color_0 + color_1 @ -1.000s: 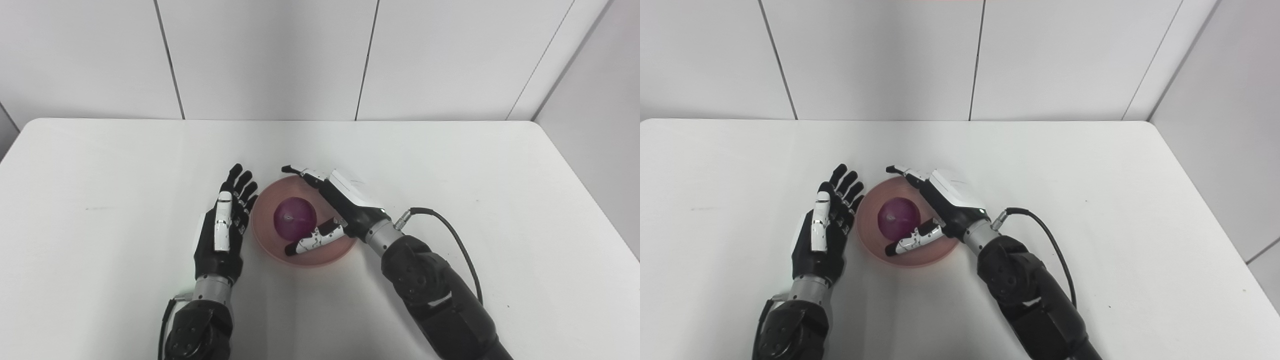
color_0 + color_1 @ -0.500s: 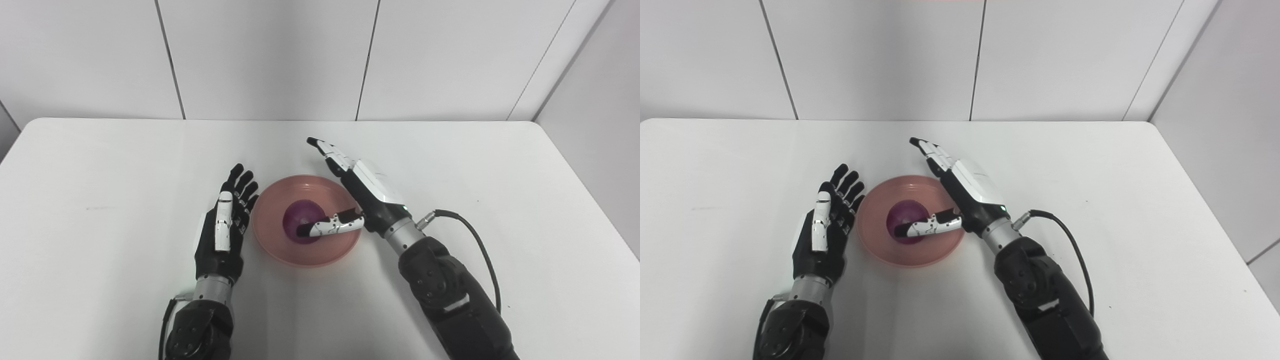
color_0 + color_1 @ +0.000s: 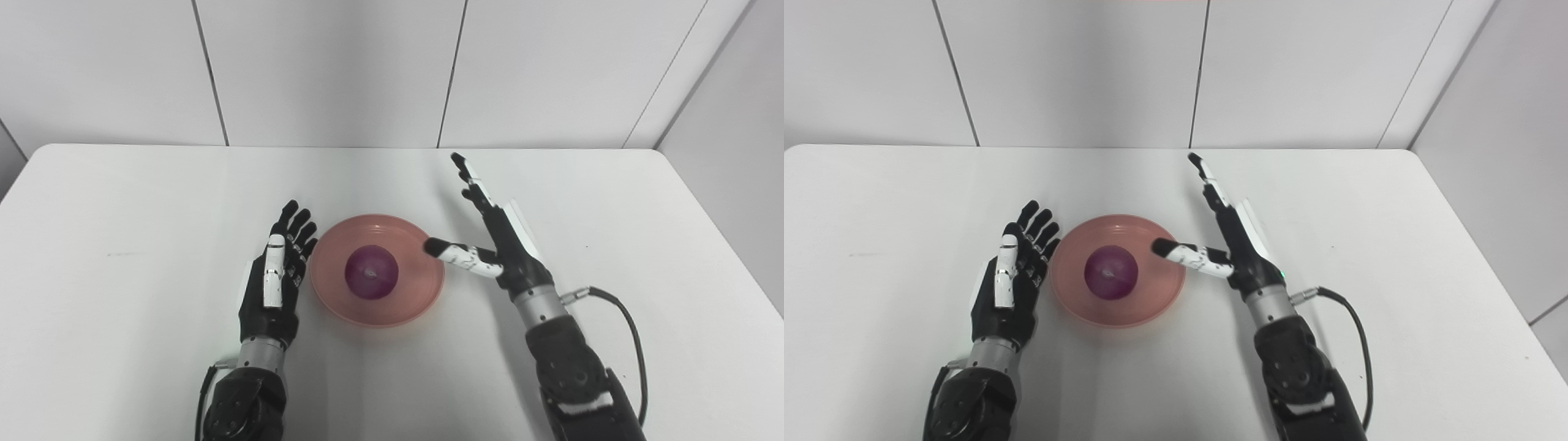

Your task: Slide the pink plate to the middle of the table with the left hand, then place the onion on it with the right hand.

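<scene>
A pink plate (image 3: 404,306) sits near the middle of the white table. A purple onion (image 3: 371,280) rests at its centre, free of both hands. My left hand (image 3: 272,278) is open, fingers straight, just left of the plate's rim; I cannot tell whether it touches the rim. My right hand (image 3: 499,239) is open and empty to the right of the plate, fingers stretched up and away, thumb (image 3: 453,252) pointing over the plate's right rim. The same scene shows in the right eye view, with the onion (image 3: 1111,272) and right hand (image 3: 1234,236).
The white table (image 3: 122,202) runs to a panelled wall at the back. A black cable (image 3: 631,331) loops from the right wrist over the table.
My right hand has let go of the onion, opened and drawn back to the right of the plate. The onion stays on the plate. The left hand has not moved.
</scene>
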